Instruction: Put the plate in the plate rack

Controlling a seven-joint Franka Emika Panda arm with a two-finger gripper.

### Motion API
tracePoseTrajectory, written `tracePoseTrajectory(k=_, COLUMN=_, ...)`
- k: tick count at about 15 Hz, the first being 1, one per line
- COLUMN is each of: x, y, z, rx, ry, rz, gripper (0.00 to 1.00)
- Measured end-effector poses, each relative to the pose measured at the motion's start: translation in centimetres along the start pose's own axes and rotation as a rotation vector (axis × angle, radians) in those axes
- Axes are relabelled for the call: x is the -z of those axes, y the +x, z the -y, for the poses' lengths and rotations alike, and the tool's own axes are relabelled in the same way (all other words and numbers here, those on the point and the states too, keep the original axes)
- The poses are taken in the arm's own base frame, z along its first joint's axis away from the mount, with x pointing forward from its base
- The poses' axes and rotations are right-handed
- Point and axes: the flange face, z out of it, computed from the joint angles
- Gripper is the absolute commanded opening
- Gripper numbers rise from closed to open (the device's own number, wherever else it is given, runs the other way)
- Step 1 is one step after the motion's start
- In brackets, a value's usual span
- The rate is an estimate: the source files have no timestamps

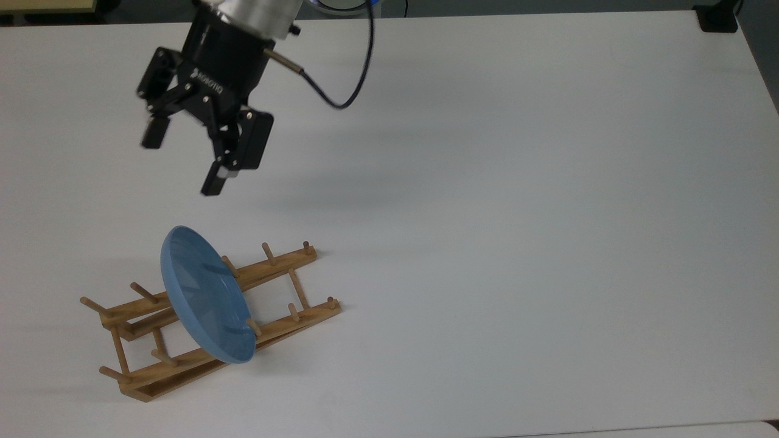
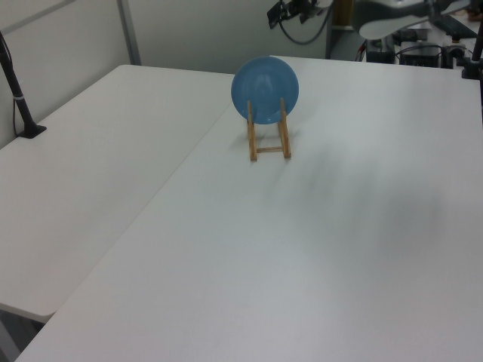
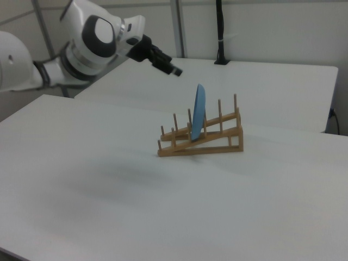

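Observation:
The light-blue plate (image 1: pixel 204 292) stands on edge between the pegs of the wooden plate rack (image 1: pixel 280 264), leaning slightly, with nothing holding it. In the left view the plate (image 2: pixel 264 79) faces the camera above the rack (image 2: pixel 269 149); the right view shows the plate (image 3: pixel 198 111) edge-on in the rack (image 3: pixel 217 144). My gripper (image 1: pixel 182 161) hangs open and empty, well above the plate's top rim and apart from it. It sits at the top edge of the left view (image 2: pixel 289 10), and up and to the left of the plate in the right view (image 3: pixel 169 66).
The rack stands near the white table's (image 1: pixel 517 243) front-left corner in the top view. A black clamp base (image 1: pixel 718 18) sits at the far right corner. A black post (image 2: pixel 19 98) stands on the neighbouring table. The arm's cable (image 1: pixel 341 91) dangles beside the wrist.

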Motion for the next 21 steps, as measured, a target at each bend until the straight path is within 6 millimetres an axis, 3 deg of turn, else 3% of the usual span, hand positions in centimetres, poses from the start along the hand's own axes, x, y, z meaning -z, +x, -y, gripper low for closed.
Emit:
tracePoseTrajectory(k=7, x=7.8, y=-2.8, z=-0.2, rx=-0.252, ry=-0.097, rz=0.494, gripper=1.00)
tracePoseTrajectory(k=11, x=10.6, y=-4.2, z=-1.3, rx=-0.295, ry=-0.146, rz=0.699, gripper=1.00)
tracePoseTrajectory(k=16, x=12.8, y=-4.8, z=-2.1, rx=0.023, ry=-0.024, rz=0.815, gripper=1.00)
tracePoseTrajectory(k=21, x=12.9, y=-3.7, z=-3.3, rx=0.425, ry=0.157, rz=0.797, gripper=1.00)
